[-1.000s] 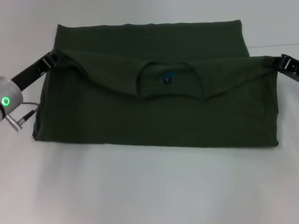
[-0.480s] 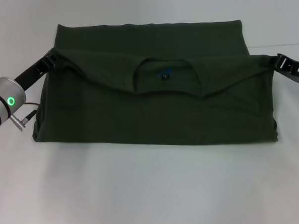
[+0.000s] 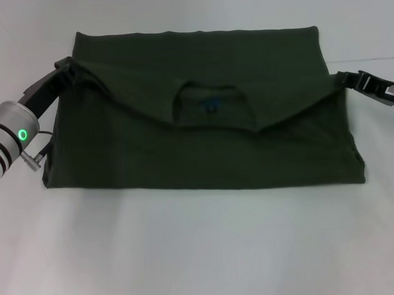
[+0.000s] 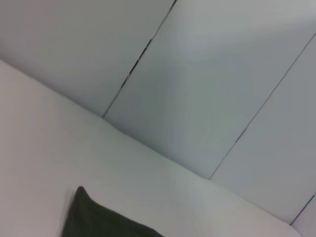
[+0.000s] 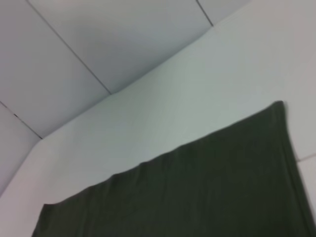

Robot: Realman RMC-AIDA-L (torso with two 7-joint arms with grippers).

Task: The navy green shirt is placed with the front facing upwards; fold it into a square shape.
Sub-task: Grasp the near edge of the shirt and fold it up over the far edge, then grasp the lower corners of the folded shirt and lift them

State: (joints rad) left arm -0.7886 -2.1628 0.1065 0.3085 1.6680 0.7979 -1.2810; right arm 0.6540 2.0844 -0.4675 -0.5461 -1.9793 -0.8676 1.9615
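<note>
The navy green shirt (image 3: 202, 121) lies spread across the white table (image 3: 201, 252) as a wide, dark olive rectangle, folded over on itself. Its upper layer is raised at both side ends and sags toward the middle, where the round ribbed collar (image 3: 211, 107) faces up, showing a small blue neck label (image 3: 212, 104).

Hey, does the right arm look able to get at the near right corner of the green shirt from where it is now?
Probably yes. The right gripper sits at the shirt's right edge, holding the folded-over layer; bare table lies beside the near corner, but it must let go first.
</note>
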